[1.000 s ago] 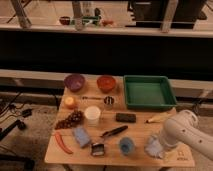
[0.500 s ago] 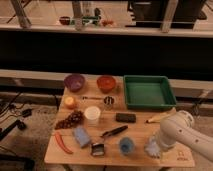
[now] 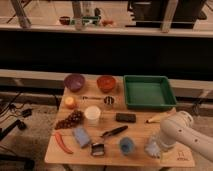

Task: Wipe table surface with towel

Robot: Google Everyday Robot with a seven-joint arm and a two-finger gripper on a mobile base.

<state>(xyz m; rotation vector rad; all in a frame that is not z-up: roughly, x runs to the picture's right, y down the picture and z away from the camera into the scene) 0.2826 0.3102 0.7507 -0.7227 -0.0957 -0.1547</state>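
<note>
The table (image 3: 140, 131) is a small tan plank-topped one in the middle of the camera view. The towel (image 3: 151, 148), a pale blue-grey cloth, lies near its front right corner, just right of the round blue cup (image 3: 126, 145). My white arm (image 3: 181, 131) reaches in from the right. Its gripper (image 3: 159, 144) points down over the towel's right part, open, with nothing seen held. The arm hides the towel's right edge.
A green tray (image 3: 147, 91) sits at the back right, with purple (image 3: 74, 81) and orange (image 3: 106, 82) bowls at the back left. A white cup (image 3: 92, 114), black block (image 3: 125, 117), brush (image 3: 114, 132), blue sponge (image 3: 81, 136), grapes (image 3: 70, 120) and red chili (image 3: 62, 142) crowd the left and middle.
The arm has shifted slightly to the left, bringing the gripper closer over the towel. The towel and the other objects have not moved.
</note>
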